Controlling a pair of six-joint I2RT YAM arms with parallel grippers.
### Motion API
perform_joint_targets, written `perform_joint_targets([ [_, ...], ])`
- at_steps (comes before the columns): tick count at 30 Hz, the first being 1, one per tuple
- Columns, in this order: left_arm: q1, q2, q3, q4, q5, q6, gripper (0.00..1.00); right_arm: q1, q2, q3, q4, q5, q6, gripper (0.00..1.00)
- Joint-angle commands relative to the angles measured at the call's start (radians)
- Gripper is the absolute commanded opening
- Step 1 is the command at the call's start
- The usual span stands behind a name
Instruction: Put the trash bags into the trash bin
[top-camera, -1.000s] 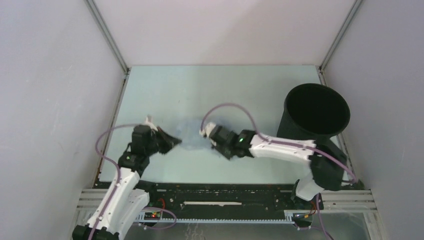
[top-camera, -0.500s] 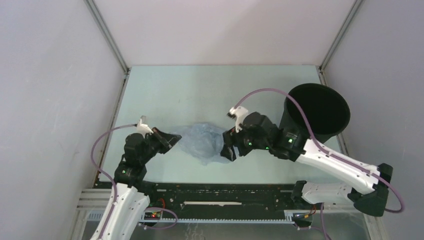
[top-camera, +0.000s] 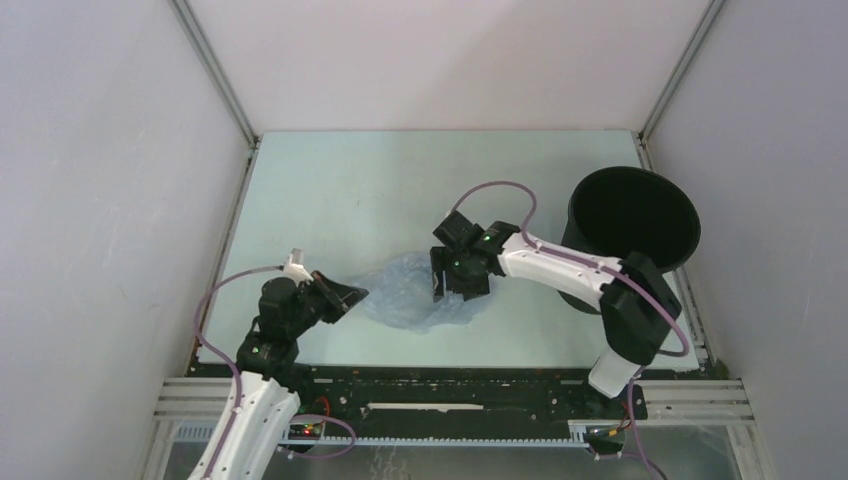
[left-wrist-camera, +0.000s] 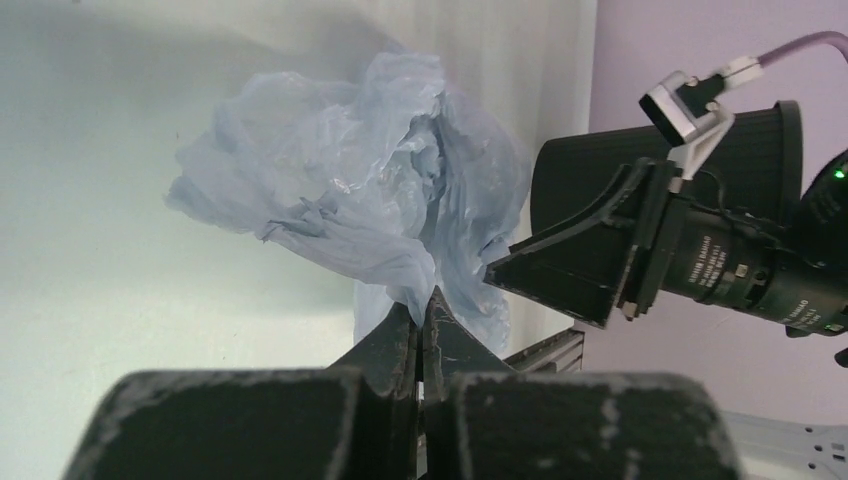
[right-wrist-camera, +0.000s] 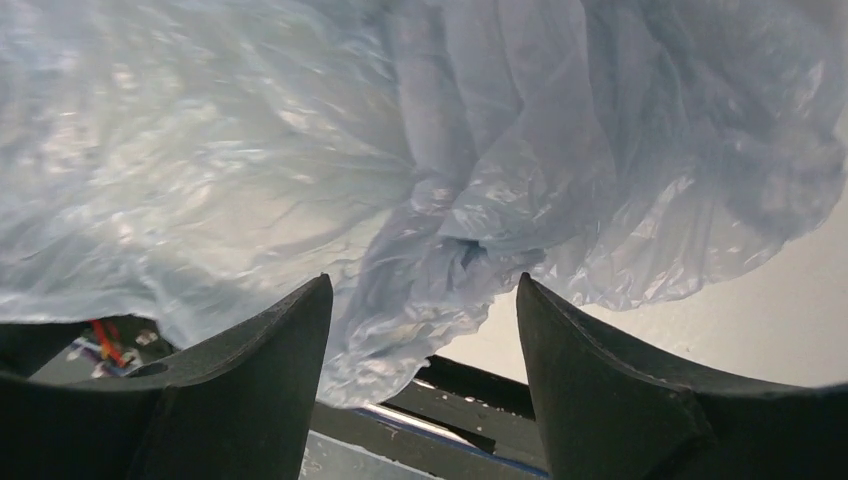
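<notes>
The trash bag (top-camera: 412, 302) lies crumpled on the pale green table (top-camera: 330, 185), low in the middle of the overhead frame – a filmy, pale blue-grey heap with many wrinkles. The left gripper (top-camera: 352, 296) reaches in from the lower left, and its tip touches the bag's left edge. In the left wrist view the two fingers (left-wrist-camera: 395, 340) are pressed together with no gap, and a twisted tail of the film runs down into the pinch. From there the rest of the bag (left-wrist-camera: 340, 190) billows up and away toward the top of that frame.

The right gripper (top-camera: 452, 288) sits over the bag's right side, pointing down at it, with its jaws spread wide. In its own wrist view the two dark fingers (right-wrist-camera: 260, 360) stand well apart at the bottom edge, and rumpled plastic (right-wrist-camera: 300, 150) fills nearly everything above and between them. They are not clamped on the film.

The trash bin (top-camera: 632, 225) – round, black and open-mouthed – stands upright at the right of the overhead frame, apart from the bag.
</notes>
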Motion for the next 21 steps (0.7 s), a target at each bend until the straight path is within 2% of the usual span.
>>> perform_joint_targets([
  [1,0.004,-0.011,-0.051,-0.035,0.057,-0.015,0.00,0.029,0.058,0.050,-0.085,0.077,0.137,0.76],
  [2,0.004,-0.015,-0.059,-0.037,0.067,-0.016,0.00,0.025,0.075,0.049,-0.080,0.079,0.140,0.76],
  [4,0.004,-0.023,-0.065,-0.057,0.072,-0.008,0.00,0.017,0.094,0.050,-0.049,0.076,0.144,0.63],
  [7,0.004,-0.033,-0.066,-0.085,0.068,-0.004,0.00,0.003,0.099,0.080,-0.041,0.113,0.135,0.23],
  [10,0.004,-0.042,-0.049,-0.126,0.048,-0.007,0.00,0.001,0.044,0.160,-0.121,0.198,0.056,0.00],
  [14,0.004,-0.058,-0.038,-0.135,0.041,-0.008,0.00,0.003,-0.084,0.218,-0.118,0.107,-0.151,0.00],
  [17,0.004,-0.053,-0.036,-0.135,0.040,-0.003,0.00,0.035,-0.201,0.247,-0.040,0.014,-0.302,0.00],
  [21,0.004,-0.028,-0.039,-0.129,0.015,-0.004,0.00,0.061,-0.291,0.297,0.021,-0.039,-0.406,0.00],
])
